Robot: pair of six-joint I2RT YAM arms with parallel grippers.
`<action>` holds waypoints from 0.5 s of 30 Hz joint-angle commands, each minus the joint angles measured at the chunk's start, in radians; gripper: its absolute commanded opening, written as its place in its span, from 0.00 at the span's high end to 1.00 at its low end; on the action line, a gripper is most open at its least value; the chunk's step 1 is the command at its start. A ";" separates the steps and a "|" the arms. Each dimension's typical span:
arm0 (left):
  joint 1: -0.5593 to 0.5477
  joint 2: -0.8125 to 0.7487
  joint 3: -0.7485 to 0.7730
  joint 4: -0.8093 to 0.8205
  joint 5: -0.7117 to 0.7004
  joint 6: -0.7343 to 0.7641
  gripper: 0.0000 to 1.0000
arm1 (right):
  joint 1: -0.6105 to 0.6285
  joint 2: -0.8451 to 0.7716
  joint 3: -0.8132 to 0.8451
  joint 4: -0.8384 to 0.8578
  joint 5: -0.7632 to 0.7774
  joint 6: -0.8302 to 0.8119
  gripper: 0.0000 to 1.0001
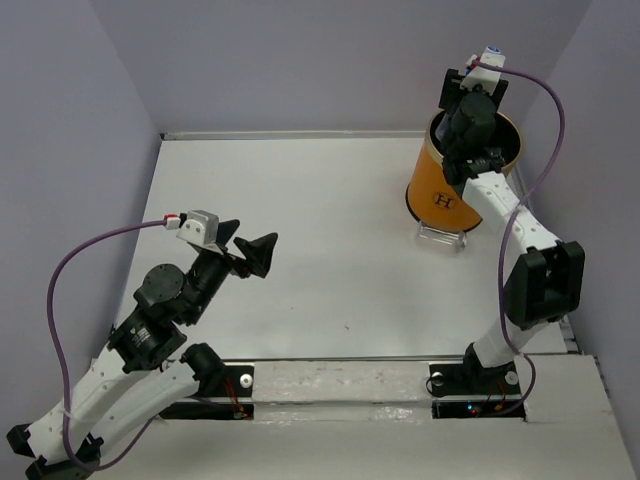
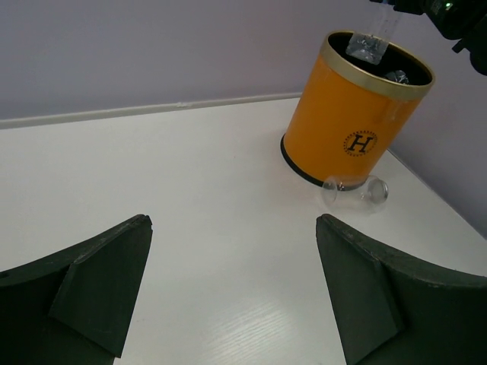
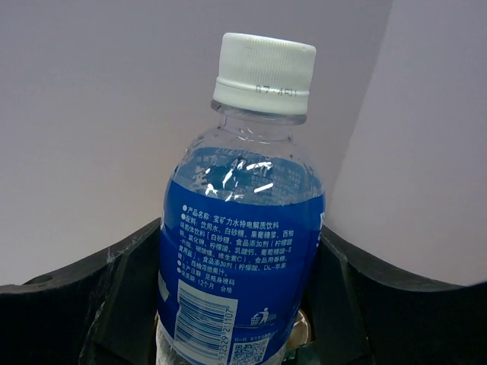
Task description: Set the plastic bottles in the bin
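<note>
The step in hand is the drop. The right hand (image 3: 240,232) is clamped on a blue-labelled bottle (image 3: 251,175), fingers pressed to both sides of the label and white cap up. It holds the bottle over the mouth of the orange bin (image 1: 440,195), which stands at the far right of the surface (image 1: 300,220). The next move, I judge, calls for letting go with the bottle centred over the opening so it clears the rim (clear plastic (image 2: 396,76) shows inside, likely bottles). The left hand (image 1: 250,252) hangs wide apart and empty over the near left. A clear item (image 2: 354,190) lies at the bin's foot; whether it is a bottle I cannot tell.
</note>
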 commanded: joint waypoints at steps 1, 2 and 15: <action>0.007 0.021 -0.004 0.033 0.002 0.001 0.01 | -0.012 0.069 0.035 0.089 0.057 0.003 0.44; 0.007 0.022 -0.005 0.035 0.001 0.001 0.01 | -0.021 0.069 0.010 0.089 0.063 0.031 0.43; 0.007 0.087 -0.010 0.053 0.062 -0.002 0.01 | -0.031 -0.057 -0.032 -0.148 0.036 0.228 0.00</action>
